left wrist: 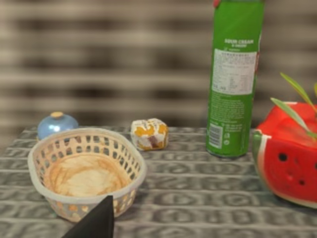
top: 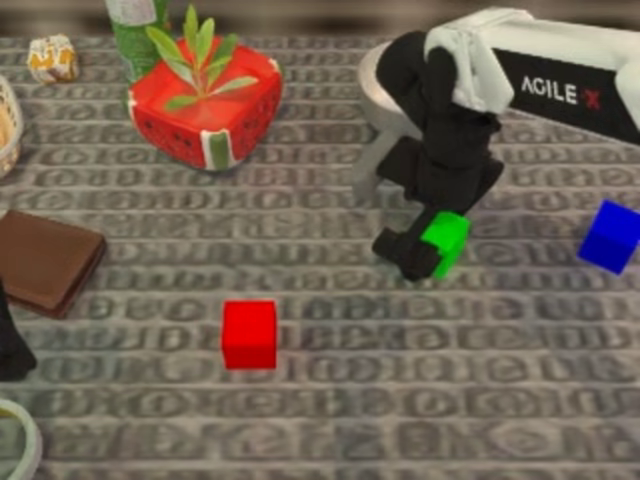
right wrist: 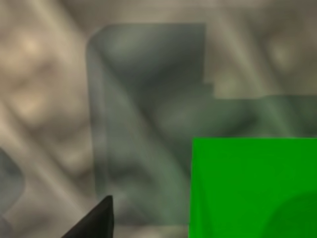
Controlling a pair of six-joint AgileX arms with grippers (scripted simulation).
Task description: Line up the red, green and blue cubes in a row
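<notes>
Right hand [top: 428, 250] is open at the green cube [top: 446, 238] on the grey embossed tabletop [top: 400, 400], between the red cube [top: 249, 334] and blue cube [top: 610, 236].

The right arm's white casing [top: 560, 75] is showing "AGILE X"; the green can [left wrist: 234, 79] is showing "SOUR CREAM" above unreadable fine print.
</notes>
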